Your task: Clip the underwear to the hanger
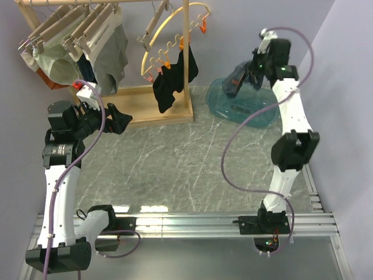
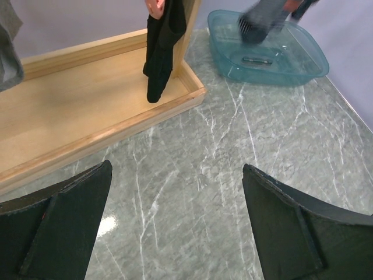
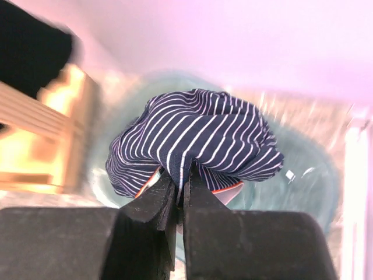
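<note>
My right gripper [image 3: 182, 175] is shut on a fold of the underwear [image 3: 198, 134], a bunched navy cloth with pale stripes. It hangs from the jaws over the teal basin [image 3: 309, 175]. From above, the right gripper [image 1: 250, 68] and the underwear [image 1: 235, 83] sit over the basin. A pale wooden hanger [image 1: 152, 24] with a metal clip hangs tilted on the rack at the back. My left gripper [image 1: 119, 119] stands open over the marble near the rack's base, and the left wrist view shows nothing between the left gripper's [image 2: 176, 169] fingers.
The wooden rack base [image 1: 151, 111] lies at the back left. Several more wooden clip hangers [image 1: 64, 29] with grey briefs [image 1: 111, 58] hang from its rail. A yellow arc [image 1: 169, 26] with orange pegs holds a black garment [image 1: 172, 81]. The basin [image 1: 256, 114] stands at the back right.
</note>
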